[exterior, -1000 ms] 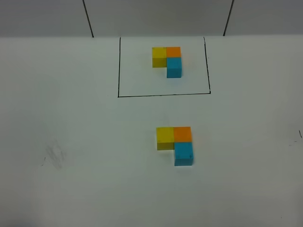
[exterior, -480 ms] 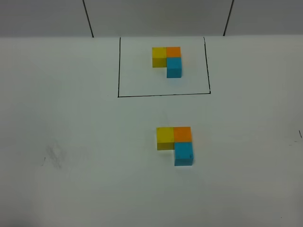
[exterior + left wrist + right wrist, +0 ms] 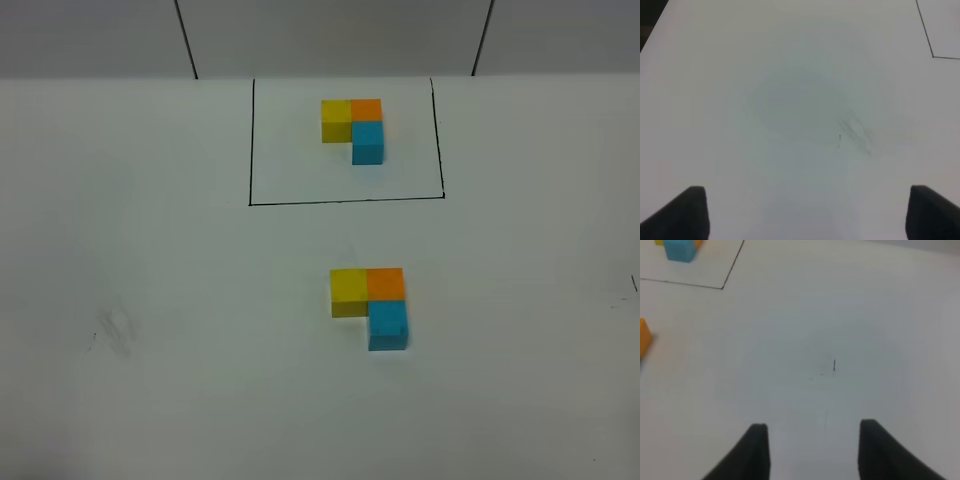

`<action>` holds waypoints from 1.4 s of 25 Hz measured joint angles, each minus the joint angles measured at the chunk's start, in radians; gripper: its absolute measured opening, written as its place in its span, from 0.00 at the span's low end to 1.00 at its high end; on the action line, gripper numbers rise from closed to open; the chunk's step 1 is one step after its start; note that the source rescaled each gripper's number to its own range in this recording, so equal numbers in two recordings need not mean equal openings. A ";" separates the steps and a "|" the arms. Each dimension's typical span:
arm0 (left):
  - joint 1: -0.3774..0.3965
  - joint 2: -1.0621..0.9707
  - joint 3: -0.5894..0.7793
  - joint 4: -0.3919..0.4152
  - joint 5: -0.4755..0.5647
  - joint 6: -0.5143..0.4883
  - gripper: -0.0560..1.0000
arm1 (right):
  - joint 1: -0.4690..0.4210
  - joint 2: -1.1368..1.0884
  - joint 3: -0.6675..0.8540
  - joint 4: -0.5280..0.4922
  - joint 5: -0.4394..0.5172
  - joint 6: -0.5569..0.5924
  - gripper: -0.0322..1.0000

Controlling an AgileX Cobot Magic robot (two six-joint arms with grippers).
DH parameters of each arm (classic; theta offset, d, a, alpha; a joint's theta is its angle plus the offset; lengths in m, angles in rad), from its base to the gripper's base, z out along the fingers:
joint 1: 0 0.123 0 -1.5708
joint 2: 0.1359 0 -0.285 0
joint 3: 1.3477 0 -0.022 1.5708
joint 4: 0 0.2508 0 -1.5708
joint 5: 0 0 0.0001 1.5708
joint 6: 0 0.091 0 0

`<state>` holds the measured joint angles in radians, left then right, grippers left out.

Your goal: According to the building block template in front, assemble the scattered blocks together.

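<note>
As seen from its wrist camera, logged left gripper point(image 3: 807, 196) with jaws spread wide, nothing between them, nothing held. Hovered over bare bench point(image 3: 740, 60); noted a grey smudge point(image 3: 857, 132) on the surface ahead of it and one corner of the black frame point(image 3: 932, 56) well beyond.

Logged right gripper point(image 3: 813, 426) with jaws narrower but apart, gap empty, no hold on anything. Noted a short black mark point(image 3: 834, 365) on the bench just ahead of it.

Could not find either gripper in the exterior high view.

Item: scattered blocks, three. Found near the middle of the bench point(image 3: 150, 250), unframed, joined in an L:
- yellow cube point(image 3: 349, 290), touching the orange on its left;
- orange cube point(image 3: 386, 283), at the corner;
- light blue cube point(image 3: 388, 325), touching the orange on its near side.

Item: building block template point(image 3: 352, 130). Found at the far side of the bench, inside the frame, well apart from the loose cubes. Same L, same colour order: yellow, orange, blue.
</note>
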<state>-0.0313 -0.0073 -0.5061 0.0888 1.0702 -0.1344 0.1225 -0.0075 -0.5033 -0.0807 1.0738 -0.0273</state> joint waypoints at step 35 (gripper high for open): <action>0.000 0.000 0.000 0.000 0.000 0.000 0.70 | -0.085 0.000 0.000 0.000 0.000 0.002 0.03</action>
<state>-0.0313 -0.0073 -0.5061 0.0888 1.0702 -0.1344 0.0374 -0.0075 -0.5033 -0.0807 1.0738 -0.0252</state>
